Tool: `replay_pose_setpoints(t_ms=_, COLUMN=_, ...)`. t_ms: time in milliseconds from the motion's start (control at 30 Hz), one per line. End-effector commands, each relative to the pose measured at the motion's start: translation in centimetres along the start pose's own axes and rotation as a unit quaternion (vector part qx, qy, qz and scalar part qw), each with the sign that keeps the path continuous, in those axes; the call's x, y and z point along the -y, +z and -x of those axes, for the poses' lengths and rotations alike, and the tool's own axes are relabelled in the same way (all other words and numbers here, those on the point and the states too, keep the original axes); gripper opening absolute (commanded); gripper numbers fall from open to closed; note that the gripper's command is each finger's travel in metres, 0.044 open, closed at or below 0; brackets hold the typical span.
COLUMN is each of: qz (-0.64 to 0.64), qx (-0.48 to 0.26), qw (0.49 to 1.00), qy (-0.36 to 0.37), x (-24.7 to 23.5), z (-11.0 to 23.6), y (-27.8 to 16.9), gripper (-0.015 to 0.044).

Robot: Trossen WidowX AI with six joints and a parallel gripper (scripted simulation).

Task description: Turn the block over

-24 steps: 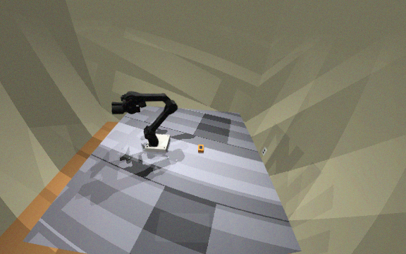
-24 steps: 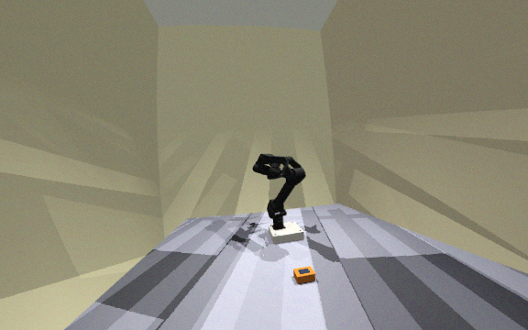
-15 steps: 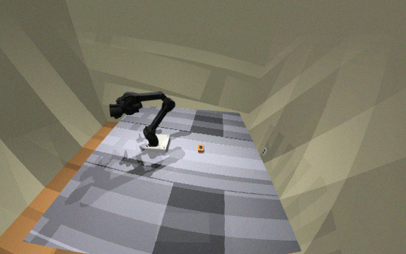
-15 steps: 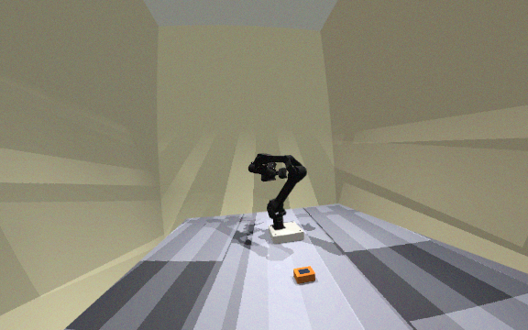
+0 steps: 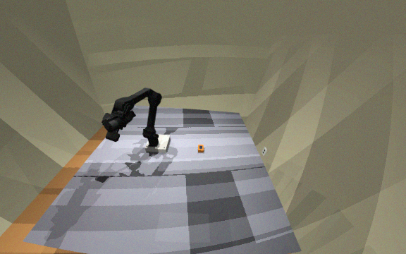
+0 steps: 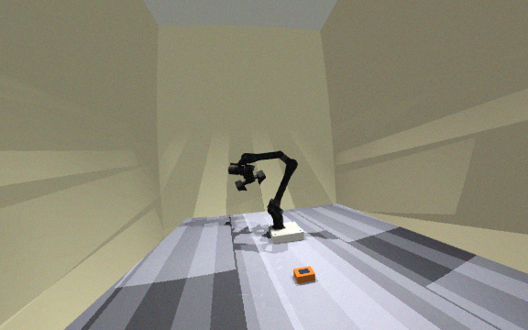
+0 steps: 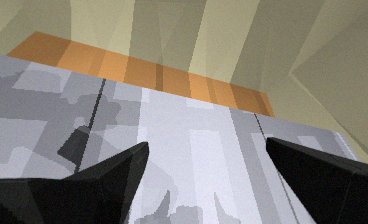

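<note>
Hovering high with jaws wide apart on nothing, my gripper (image 6: 250, 180) pointed away from the block (image 6: 304, 274), which lay well off beyond the base (image 6: 287, 233), marked side up.

orange block (image 6: 304, 274), blk arm (image 6: 284, 183), grey-striped table (image 6: 383, 284)

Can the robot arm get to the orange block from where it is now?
Probably yes. The gripper is open and holds nothing, and nothing stands between it and the orange block. But it hangs high, off to the side, facing away.
</note>
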State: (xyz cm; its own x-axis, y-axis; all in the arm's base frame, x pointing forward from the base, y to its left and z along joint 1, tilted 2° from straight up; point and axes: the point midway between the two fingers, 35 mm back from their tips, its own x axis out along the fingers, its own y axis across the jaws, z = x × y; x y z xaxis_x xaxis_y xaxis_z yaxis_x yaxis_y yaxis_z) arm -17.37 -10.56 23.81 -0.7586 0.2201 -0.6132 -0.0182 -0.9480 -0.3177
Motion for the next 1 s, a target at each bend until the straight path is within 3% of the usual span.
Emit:
replay_pose_setpoints(t_ms=0, qz=0.087, qx=-0.007, qw=0.994, qy=0.069, x=-4.2, z=1.9, y=-1.0, gripper=0.0440)
replay_pose_setpoints(t_ms=267, qz=0.280, qx=-0.006, qw=0.936, qy=0.213, x=-12.0, z=8.3, y=-5.9, gripper=0.0440)
replay_pose_setpoints(t_ms=500, qz=0.437, qx=0.007, qw=0.844, qy=0.311, x=-15.5, z=14.8, y=-12.3, gripper=0.0440)
replay_pose_setpoints(t_ms=767, qz=0.616, qx=0.039, qw=0.681, qy=0.394, x=-15.5, z=22.3, y=-22.1, gripper=0.0440)
replay_pose_setpoints(t_ms=967, qz=0.738, qx=0.075, qw=0.521, qy=0.422, x=-12.3, z=26.4, y=-30.0, gripper=0.0440)
